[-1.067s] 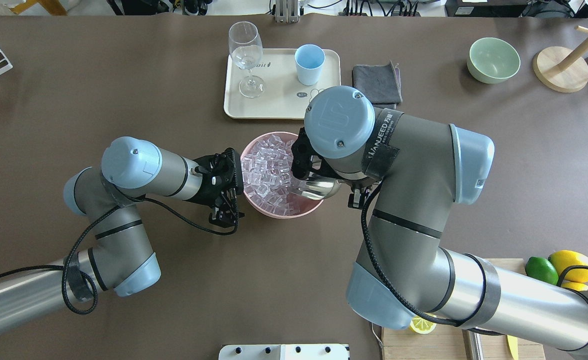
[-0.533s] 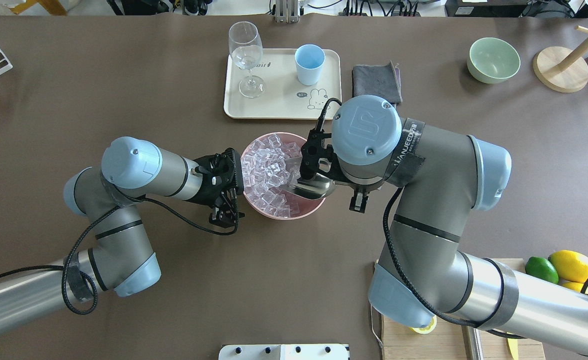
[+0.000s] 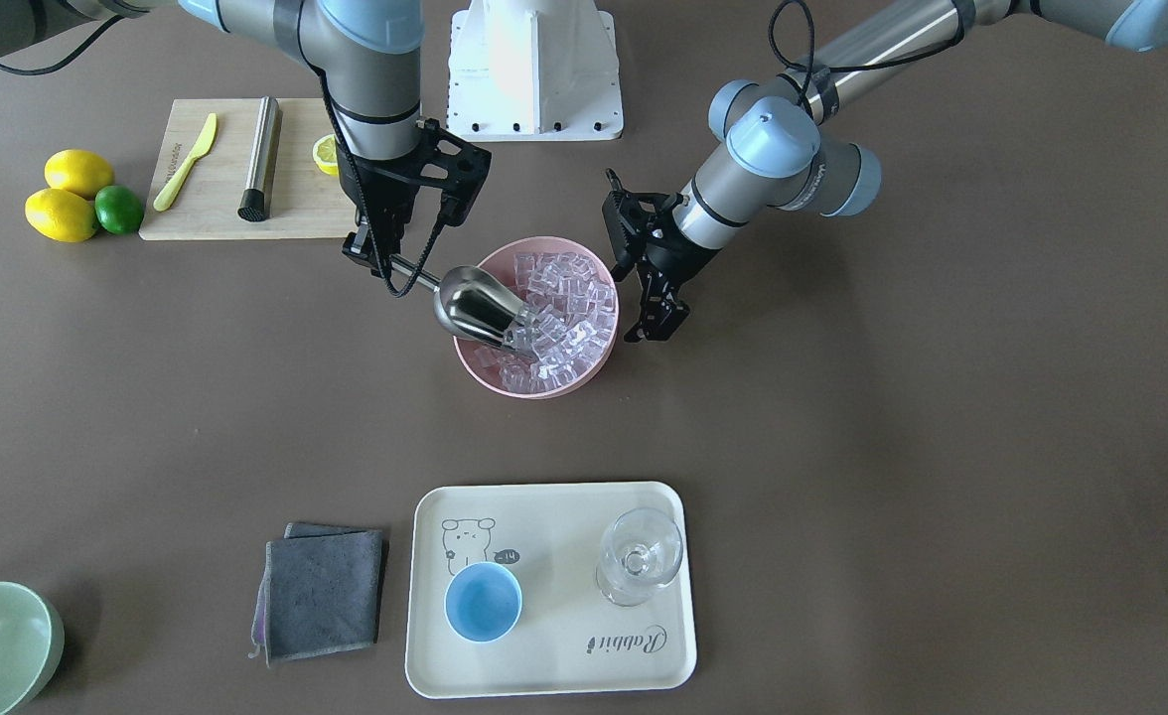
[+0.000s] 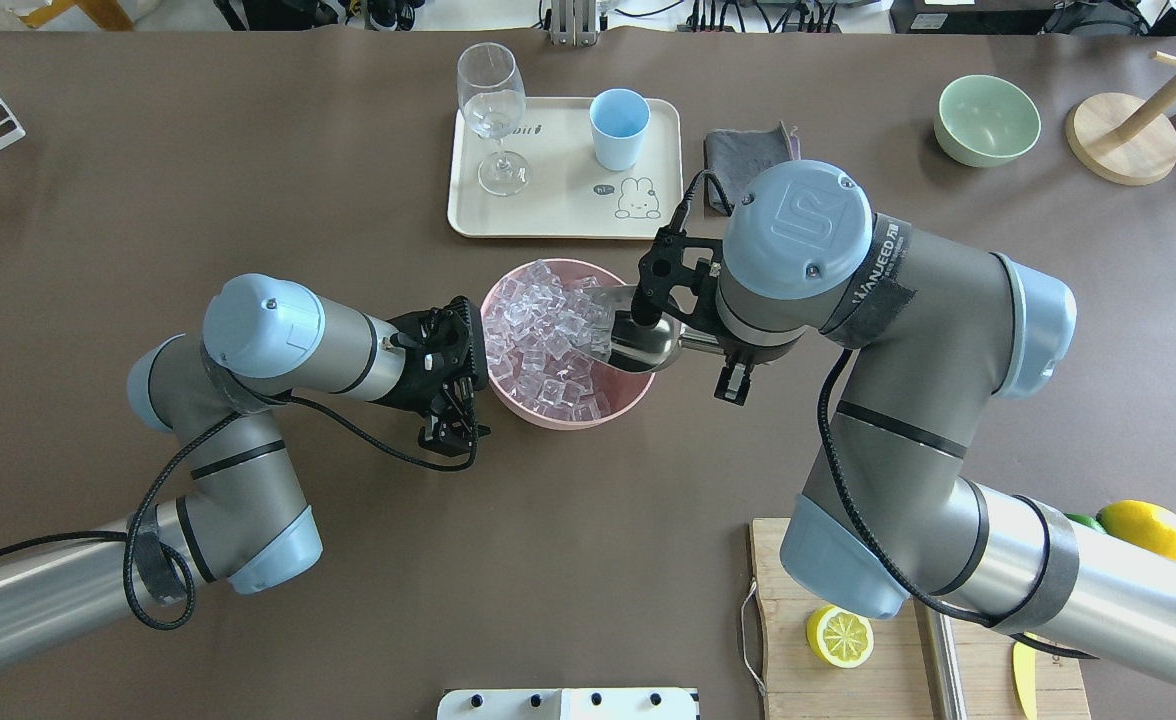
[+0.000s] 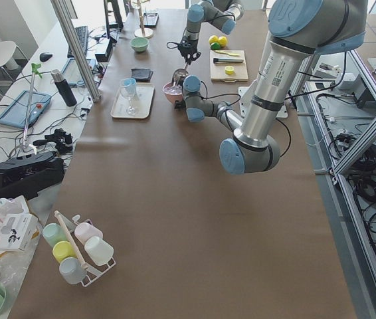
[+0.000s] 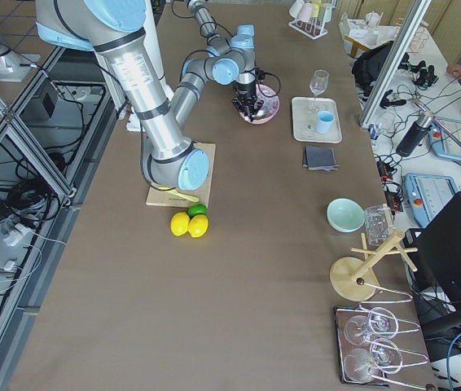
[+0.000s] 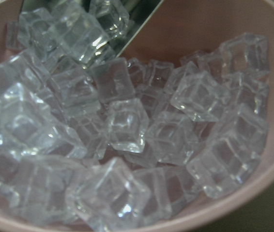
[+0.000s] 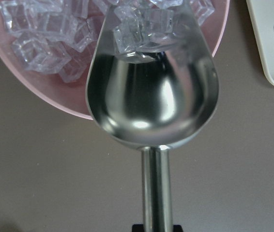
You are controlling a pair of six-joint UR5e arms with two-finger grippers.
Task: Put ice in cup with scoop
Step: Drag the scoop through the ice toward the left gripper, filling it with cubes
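Observation:
The ice point(image 3: 569, 298) fills a pink bowl point(image 3: 544, 390) at mid-table. My right gripper point(image 3: 385, 260) is shut on the rod handle of the silver scoop point(image 3: 480, 308). The scoop lies tilted over the bowl's rim with its mouth in the ice. In the right wrist view the scoop point(image 8: 151, 92) has a few cubes point(image 8: 139, 26) at its mouth. The light-blue cup point(image 4: 619, 128) stands empty on a cream tray point(image 4: 563, 215) beyond the bowl. My left gripper point(image 3: 644, 288) rests against the bowl's other side. Its fingers are hidden, so I cannot tell how they stand.
A wine glass point(image 4: 493, 110) stands on the tray beside the cup. A grey cloth point(image 4: 748, 160) lies right of the tray and a pale green bowl point(image 4: 986, 120) further right. A cutting board point(image 3: 296, 199) near my right arm holds a steel cylinder point(image 3: 259, 157), a yellow knife point(image 3: 185, 164) and a lemon half.
My right wrist has turned and shifted a little, with the scoop staying in about the same place in the ice. The left arm has not moved.

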